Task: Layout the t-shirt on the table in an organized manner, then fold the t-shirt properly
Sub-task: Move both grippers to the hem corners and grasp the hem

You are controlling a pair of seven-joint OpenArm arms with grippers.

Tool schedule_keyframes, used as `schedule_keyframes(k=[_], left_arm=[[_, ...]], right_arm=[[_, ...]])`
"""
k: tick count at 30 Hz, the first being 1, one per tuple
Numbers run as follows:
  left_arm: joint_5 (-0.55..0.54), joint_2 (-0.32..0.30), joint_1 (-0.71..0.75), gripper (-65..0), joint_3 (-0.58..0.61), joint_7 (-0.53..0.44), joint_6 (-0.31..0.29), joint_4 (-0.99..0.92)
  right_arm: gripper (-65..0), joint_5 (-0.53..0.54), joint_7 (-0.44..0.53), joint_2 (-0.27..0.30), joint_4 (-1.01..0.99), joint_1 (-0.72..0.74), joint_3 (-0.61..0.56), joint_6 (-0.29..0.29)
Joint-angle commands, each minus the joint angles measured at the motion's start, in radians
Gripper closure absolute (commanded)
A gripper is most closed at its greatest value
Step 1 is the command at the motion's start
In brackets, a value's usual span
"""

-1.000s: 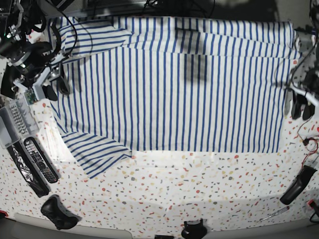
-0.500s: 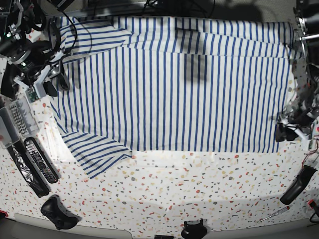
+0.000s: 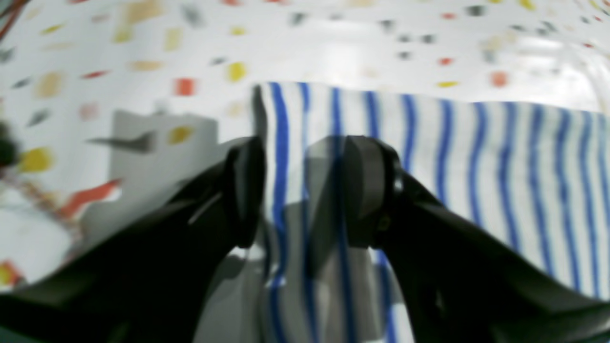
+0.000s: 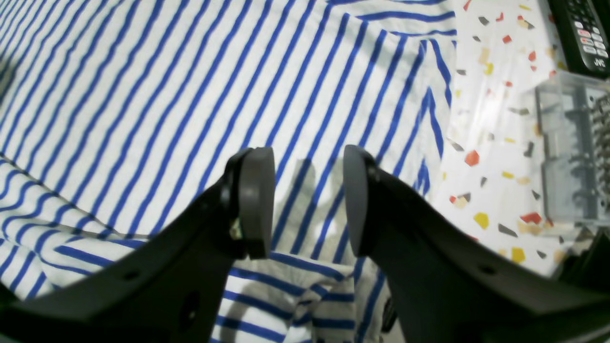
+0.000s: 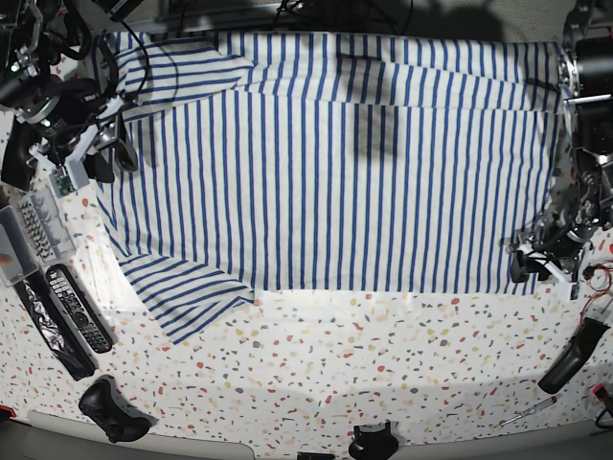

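Observation:
The striped t-shirt (image 5: pixel 335 172) lies spread flat on the terrazzo table (image 5: pixel 383 355), one sleeve (image 5: pixel 187 297) pointing to the front left. My left gripper (image 5: pixel 527 266) is open at the shirt's front right corner. In the left wrist view its fingers (image 3: pixel 367 190) straddle the shirt's edge (image 3: pixel 286 143), with cloth between them and the gripper (image 3: pixel 305 190) low over the table. My right gripper (image 5: pixel 108 165) is open over the shirt's left edge. In the right wrist view it (image 4: pixel 307 200) hovers above the striped cloth (image 4: pixel 190 95), near a bunched fold (image 4: pixel 295 295).
Two remotes (image 5: pixel 77 307), a clear plastic box (image 5: pixel 19 240) and a black game controller (image 5: pixel 110 407) lie along the left edge; the box (image 4: pixel 572 152) and a remote (image 4: pixel 579 33) also show in the right wrist view. A black tool (image 5: pixel 572 356), a screwdriver (image 5: pixel 527 412) and red wires (image 5: pixel 599 278) lie at the right.
My left gripper has moved down and inward from the table's right edge to the shirt's front right corner. My right gripper has stayed nearly still over the shirt's left edge.

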Motion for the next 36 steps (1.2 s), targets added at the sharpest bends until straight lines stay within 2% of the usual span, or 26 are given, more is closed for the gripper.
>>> schedule_keyframes(k=[1, 7, 14, 18, 22, 23, 29, 34, 36], left_arm=[[-0.003, -0.016, -0.025, -25.1, -0.003, -0.011, 0.002, 0.001], [-0.004, 0.000, -0.021, -24.9, -0.003, -0.006, -0.001, -0.032], [-0.004, 0.016, -0.021, -22.7, -0.003, 0.024, -0.056, -0.032], [-0.004, 0.017, -0.021, -16.6, -0.003, 0.042, -0.056, -0.032], [-0.004, 0.017, -0.021, -1.1, -0.003, 0.042, -0.057, -0.032], [-0.004, 0.017, -0.021, 0.0, -0.003, 0.042, -0.057, -0.032], [-0.004, 0.016, -0.022, 0.0, -0.003, 0.033, -0.055, -0.031], [-0.004, 0.016, -0.024, 0.0, -0.003, 0.034, -0.055, -0.031], [-0.004, 0.016, -0.024, 0.0, -0.003, 0.034, -0.055, -0.031]], right_arm=[[-23.5, 0.020, 0.012, 0.013, 0.017, 0.005, 0.008, 0.000], [-23.5, 0.023, 0.006, 0.014, 0.017, 0.005, 0.008, 0.000], [-23.5, 0.023, 0.070, 0.014, 0.017, 0.005, 0.008, 0.000], [-23.5, 0.023, 0.108, 0.014, 0.017, 0.005, 0.008, 0.000], [-23.5, 0.023, 0.126, 0.014, 0.017, 0.005, 0.008, 0.000], [-23.5, 0.023, 0.133, 0.014, 0.017, 0.005, 0.008, 0.000], [-23.5, 0.022, 0.194, 0.014, 0.017, 0.044, 0.008, 0.000], [-23.9, 0.022, 0.183, 0.020, -0.052, 0.190, 0.000, -0.012], [-26.3, 0.023, 0.169, 0.027, -0.133, 0.270, -0.025, -0.016]])
